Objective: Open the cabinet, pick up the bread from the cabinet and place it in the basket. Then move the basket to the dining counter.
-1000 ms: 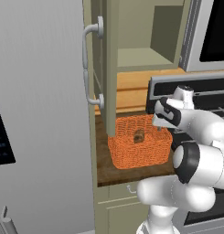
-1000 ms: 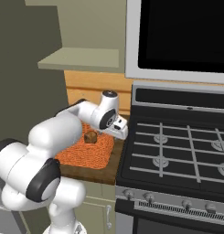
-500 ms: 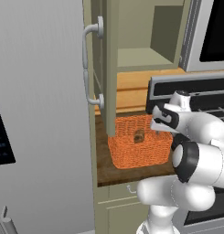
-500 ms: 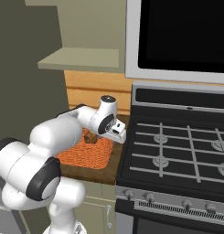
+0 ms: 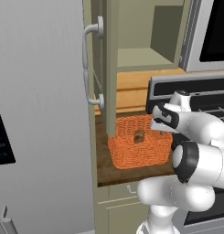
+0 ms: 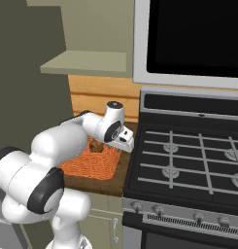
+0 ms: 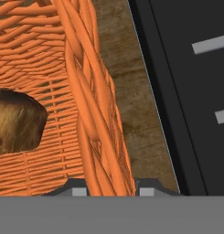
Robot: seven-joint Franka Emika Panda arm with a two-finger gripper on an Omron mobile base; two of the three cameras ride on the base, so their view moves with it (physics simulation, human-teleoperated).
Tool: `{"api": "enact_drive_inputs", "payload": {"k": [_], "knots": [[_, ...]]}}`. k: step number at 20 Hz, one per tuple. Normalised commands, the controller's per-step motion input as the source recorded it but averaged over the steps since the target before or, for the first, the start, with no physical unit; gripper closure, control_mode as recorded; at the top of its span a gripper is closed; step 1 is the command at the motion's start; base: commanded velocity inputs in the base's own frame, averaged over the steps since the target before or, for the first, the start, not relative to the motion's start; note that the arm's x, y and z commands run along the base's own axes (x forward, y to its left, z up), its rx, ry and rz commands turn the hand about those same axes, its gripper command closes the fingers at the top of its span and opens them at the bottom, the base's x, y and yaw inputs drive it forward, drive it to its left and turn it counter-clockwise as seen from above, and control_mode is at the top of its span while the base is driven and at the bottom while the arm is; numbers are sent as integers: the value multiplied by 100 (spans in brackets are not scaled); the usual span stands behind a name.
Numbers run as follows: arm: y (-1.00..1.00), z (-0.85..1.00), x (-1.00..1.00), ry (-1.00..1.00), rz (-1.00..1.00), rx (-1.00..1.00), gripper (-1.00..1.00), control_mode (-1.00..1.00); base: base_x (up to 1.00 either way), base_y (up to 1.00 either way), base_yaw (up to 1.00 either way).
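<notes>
One cabinet: door swung wide, edge-on in my left base view, its silver handle facing left; the shelf inside is bare.
Stove: black, just right of the tabletop.
Tabletop: dark wood strip carrying the basket.
Basket: orange weave, sitting below the cabinet.
Bread: small brown lump lying inside the basket.
My pincer: straddles the basket's right rim, one fingertip each side, closed on it, gripping.
</notes>
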Motion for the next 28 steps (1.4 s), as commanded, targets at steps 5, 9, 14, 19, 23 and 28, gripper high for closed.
{"api": "enact_drive_inputs", "payload": {"k": [5, 9, 14, 19, 23, 28], "knots": [[-5, 56, -1, 0, -6, 0, 100, -100, 0, 0, 0], [-17, 69, -14, 0, -11, 1, 100, -100, 0, 0, 0], [-19, 56, -36, 4, -5, 2, 100, -100, 0, 0, 0], [-2, 18, -28, 2, -3, 0, 100, -100, 0, 0, 0], [0, 15, -10, 2, 0, 0, 100, -100, 0, 0, 0], [2, 20, -3, 2, 0, 0, 100, -100, 0, 0, 0]]}}
